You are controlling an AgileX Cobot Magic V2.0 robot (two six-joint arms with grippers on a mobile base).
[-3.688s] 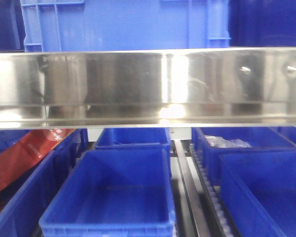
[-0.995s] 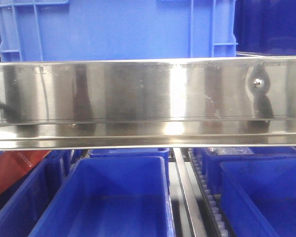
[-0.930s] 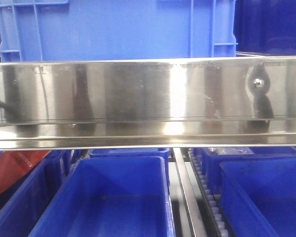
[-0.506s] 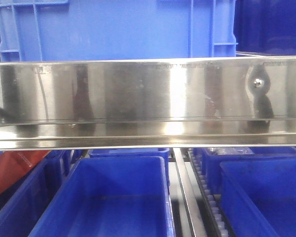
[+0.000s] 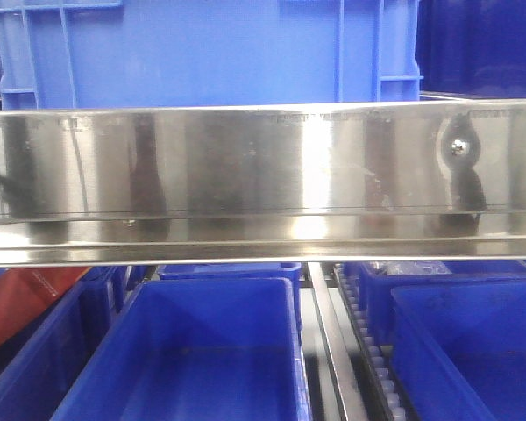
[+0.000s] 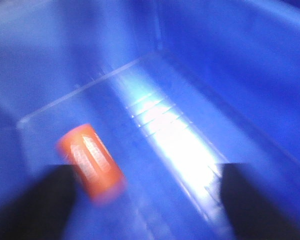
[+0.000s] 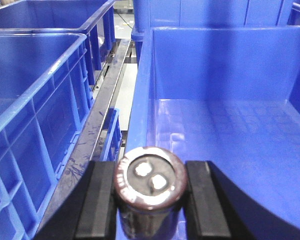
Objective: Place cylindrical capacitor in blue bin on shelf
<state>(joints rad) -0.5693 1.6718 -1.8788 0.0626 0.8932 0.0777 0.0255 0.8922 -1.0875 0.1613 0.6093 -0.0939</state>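
Orange cylinder in blue bin

a crate sits on the shelf, behind its front rail. below stand a left bin, middle bin and right bin, a roller track between the last two. a capacitor lies in a bin. a second capacitor sits over a bin's left rim.

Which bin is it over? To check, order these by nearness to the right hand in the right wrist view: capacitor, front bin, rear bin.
1. The capacitor: clamped between the fingers of the right hand.
2. The front bin: open, just ahead and below.
3. The rear bin: behind the front bin, at the view's top.
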